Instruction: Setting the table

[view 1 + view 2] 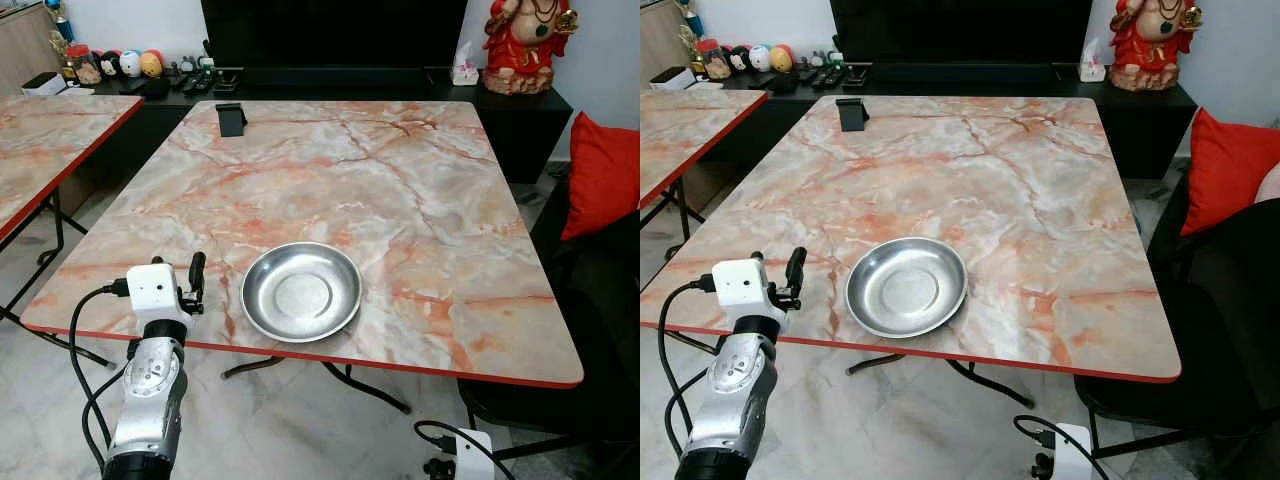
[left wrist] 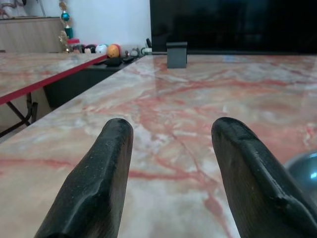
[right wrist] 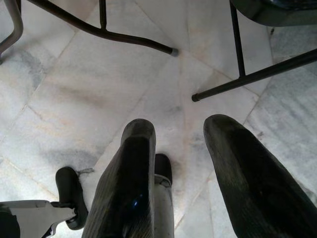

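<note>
I've got the plate [image 1: 301, 291] dead ahead: a round, shallow steel dish, shiny, with a flat circle in the middle and a low sloping rim that catches the light. It sits on the marble-pattern table [image 1: 400, 190], close to the near red edge, a bit left of centre from my head cameras.

My left gripper [image 1: 196, 280] is up above table height, just beside the plate on its left, fingers pointing out over the tabletop. In the left wrist view the two black fingers [image 2: 99, 188] stand spread with bare marble between them, nothing held, and the plate's rim just peeks in at the frame's edge [image 2: 303, 171].

My right gripper [image 3: 178, 163] hangs low, below the table edge. Its wrist camera looks down at the pale tiled floor [image 3: 99, 99], with dark table legs [image 3: 124, 37] crossing above; the fingers are apart there too, holding nothing.

At the far end of the table stands a small black stand [image 1: 231, 119]. A second marble table [image 1: 50, 130] sits off to my left, a red cushion [image 1: 603, 175] to my right.
</note>
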Tool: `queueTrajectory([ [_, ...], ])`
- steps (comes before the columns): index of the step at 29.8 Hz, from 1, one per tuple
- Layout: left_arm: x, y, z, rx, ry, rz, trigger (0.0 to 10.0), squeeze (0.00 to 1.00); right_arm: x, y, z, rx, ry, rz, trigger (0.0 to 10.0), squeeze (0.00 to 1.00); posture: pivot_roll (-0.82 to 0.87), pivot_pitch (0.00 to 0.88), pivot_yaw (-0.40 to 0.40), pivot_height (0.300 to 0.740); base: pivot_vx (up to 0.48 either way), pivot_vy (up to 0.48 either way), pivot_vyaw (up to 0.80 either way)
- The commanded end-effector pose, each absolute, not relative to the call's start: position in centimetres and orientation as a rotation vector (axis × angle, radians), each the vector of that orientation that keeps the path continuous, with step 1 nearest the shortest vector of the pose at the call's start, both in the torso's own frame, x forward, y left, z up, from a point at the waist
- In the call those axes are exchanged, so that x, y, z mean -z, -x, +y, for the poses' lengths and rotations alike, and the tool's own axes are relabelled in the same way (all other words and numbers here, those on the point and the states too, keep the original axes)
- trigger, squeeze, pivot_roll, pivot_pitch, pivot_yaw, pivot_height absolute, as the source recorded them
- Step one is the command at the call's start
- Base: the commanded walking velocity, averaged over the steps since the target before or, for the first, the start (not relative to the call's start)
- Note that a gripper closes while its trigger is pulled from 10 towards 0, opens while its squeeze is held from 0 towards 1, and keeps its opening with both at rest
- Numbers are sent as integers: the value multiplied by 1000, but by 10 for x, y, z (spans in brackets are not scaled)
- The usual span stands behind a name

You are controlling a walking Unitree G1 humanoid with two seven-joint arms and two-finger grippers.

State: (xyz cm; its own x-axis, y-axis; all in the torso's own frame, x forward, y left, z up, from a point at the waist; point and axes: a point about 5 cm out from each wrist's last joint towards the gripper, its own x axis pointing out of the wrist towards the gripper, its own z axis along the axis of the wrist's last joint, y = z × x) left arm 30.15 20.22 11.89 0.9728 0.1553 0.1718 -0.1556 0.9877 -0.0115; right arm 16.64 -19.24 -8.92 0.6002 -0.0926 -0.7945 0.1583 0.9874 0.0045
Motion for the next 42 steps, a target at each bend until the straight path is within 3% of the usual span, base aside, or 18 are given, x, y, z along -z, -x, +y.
queueTrajectory([
  [1,-118,-303,206,-183,16,-165,10000,0,89,-167,-190,139,-72,919,10000,0,-61,0,50,740,0,274,0],
  [42,-123,-312,189,-107,15,-178,10000,0,90,-166,-188,133,-84,926,10000,0,-45,0,58,740,0,296,0],
])
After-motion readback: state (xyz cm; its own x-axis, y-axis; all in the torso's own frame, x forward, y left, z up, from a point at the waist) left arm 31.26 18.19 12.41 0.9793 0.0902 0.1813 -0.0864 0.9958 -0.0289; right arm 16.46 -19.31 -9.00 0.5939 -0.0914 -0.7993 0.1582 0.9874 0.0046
